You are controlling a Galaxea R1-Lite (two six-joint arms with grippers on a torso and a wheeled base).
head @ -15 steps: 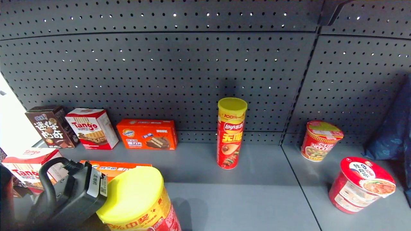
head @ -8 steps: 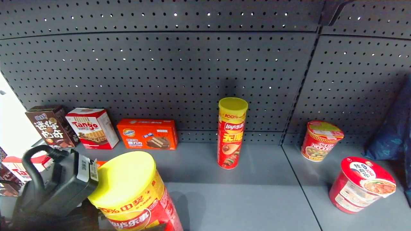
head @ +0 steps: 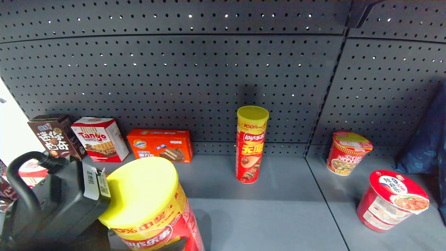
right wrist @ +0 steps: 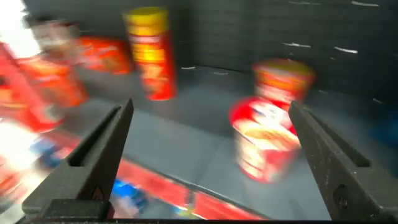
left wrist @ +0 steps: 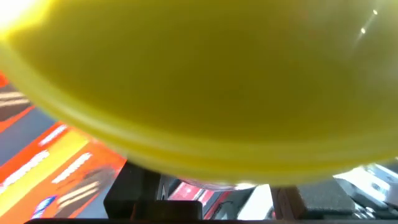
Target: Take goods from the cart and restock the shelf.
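Your shelf (head: 271,212) groups goods by kind. The yellow-lidded chip can (head: 143,190) hangs near upright at your left front, above the shelf's edge, clamped in the left gripper (left wrist: 211,196), probably so it lands standing beside its twin, the standing chip tube (head: 251,144) by the back panel. The right gripper (right wrist: 211,168) is spread wide, holding nothing.
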